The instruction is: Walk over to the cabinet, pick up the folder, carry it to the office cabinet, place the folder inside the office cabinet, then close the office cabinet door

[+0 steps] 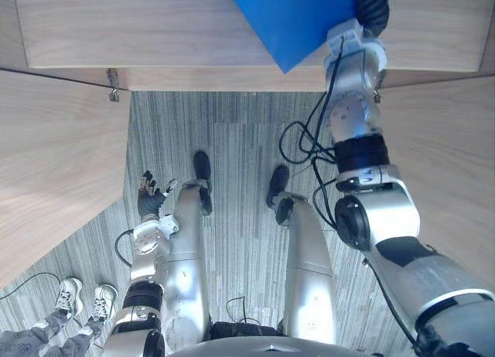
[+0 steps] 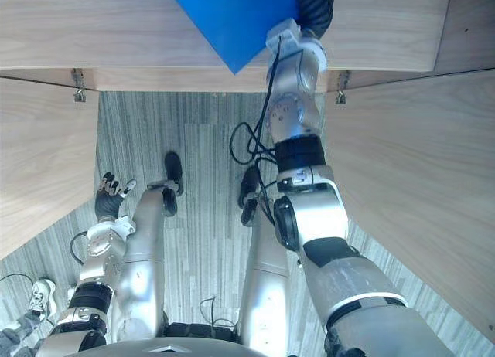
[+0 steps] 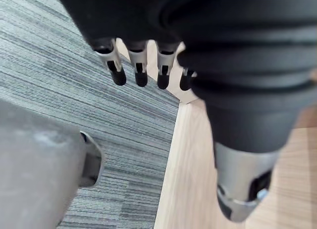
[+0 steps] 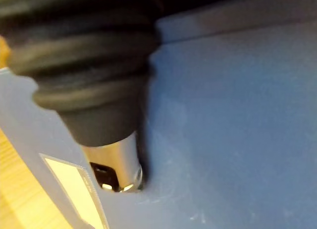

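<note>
The blue folder is held up over the wooden office cabinet shelf at the top of the eye views, one corner pointing down past the shelf's front edge. My right hand is at the folder's right edge, and my right arm reaches up to it. In the right wrist view the thumb presses on the folder's blue face, beside a pale label. My left hand hangs low by my left side with straight, relaxed fingers over grey carpet, holding nothing.
Both cabinet doors stand open: the left door and the right door flank me, with striped grey carpet between them. A person's white shoes are on the floor at lower left.
</note>
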Controlling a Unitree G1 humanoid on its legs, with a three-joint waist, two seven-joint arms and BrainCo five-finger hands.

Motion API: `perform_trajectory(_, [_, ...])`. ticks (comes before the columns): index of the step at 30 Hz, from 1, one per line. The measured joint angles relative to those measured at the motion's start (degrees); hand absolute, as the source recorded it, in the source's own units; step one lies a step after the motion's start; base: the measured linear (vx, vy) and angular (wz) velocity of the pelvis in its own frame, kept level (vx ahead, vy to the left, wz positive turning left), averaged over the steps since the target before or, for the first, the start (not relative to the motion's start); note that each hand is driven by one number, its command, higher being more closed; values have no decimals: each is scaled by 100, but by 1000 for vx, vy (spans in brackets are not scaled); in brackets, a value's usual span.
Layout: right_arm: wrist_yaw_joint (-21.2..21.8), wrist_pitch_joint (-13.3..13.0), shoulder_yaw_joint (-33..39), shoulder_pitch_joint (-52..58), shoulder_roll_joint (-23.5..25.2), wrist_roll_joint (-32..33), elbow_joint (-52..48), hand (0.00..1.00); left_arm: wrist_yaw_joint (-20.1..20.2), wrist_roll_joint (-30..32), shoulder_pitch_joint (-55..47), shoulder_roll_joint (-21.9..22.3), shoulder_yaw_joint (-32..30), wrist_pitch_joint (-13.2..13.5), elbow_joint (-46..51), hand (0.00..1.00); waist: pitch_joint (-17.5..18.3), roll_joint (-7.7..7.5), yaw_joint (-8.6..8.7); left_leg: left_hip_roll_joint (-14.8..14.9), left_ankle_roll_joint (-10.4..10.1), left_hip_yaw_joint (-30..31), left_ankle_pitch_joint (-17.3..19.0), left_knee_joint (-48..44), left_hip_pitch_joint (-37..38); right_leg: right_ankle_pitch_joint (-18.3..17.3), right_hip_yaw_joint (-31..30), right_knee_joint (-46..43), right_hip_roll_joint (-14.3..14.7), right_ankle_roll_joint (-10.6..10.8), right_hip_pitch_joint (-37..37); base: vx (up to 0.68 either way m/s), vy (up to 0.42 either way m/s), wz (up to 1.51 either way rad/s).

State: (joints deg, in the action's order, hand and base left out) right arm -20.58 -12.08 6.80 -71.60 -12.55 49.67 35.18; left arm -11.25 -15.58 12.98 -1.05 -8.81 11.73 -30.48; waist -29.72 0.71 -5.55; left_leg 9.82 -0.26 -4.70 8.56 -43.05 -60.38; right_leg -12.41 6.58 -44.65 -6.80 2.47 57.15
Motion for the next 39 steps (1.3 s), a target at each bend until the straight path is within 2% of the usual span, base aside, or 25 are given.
perform_trajectory(4, [-202,2,143,-226,-32,415,422,100,-90,-3,91,110,133,-6,-226,0,34,40,-9,-37,2,-4,-170,380,297,141,86,334,-12,-26,-323,-10,-26,8])
perform_trajectory(8, [-429,-21,332,-351,-20,744,424,100,-124,-5,104,280,290,-44,-341,0,198,223,6,-95,-12,-21,-295,632,342,195,194,504,-64,-65,-370,-29,-23,11])
perform_trajectory(10, [-561,-36,456,-367,2,811,423,100,-182,-9,117,318,328,-51,-434,0,254,264,-2,-97,-15,-33,-338,706,352,199,212,526,-71,-73,-360,4,-33,8])
perform_trajectory(11, [-626,-46,503,-392,11,860,423,0,-225,-9,122,324,339,-51,-434,0,255,265,-2,-99,-16,-37,-364,729,359,205,214,536,-72,-81,-359,29,-41,4])
perform_trajectory(13, [-881,-108,762,-484,90,914,424,0,-324,-12,180,335,352,-51,-435,0,255,266,-2,-102,-26,-35,-413,783,358,220,240,558,-71,-95,-350,43,-28,4])
perform_trajectory(15, [-1143,-282,1042,-546,125,914,423,0,-359,-14,263,355,404,-51,-437,0,255,266,-7,-102,-35,-36,-435,824,360,232,257,585,-71,-93,-353,54,-17,2])
perform_trajectory(20, [-1407,-437,1265,-547,160,907,411,0,-496,-23,380,463,457,-50,-455,0,268,282,2,-97,-35,-43,-435,859,447,243,265,654,-74,-82,-459,34,-1,0])
perform_trajectory(22, [-1512,-520,1374,-547,304,898,407,0,-562,-60,380,486,458,-49,-489,0,314,331,13,-98,-39,-46,-443,905,457,258,277,686,-74,-92,-462,0,0,0])
perform_trajectory(34, [-1504,-519,1358,-427,422,736,395,0,-645,-185,385,508,448,-50,-512,0,335,366,9,-98,-41,-86,-472,947,462,263,279,689,-74,-97,-448,0,0,0])
perform_trajectory(39, [-1504,-528,1336,-53,484,611,125,0,-722,-236,389,539,434,-50,-510,0,336,364,-4,-99,-41,-94,-472,960,544,262,276,693,-74,-97,-522,0,0,0])
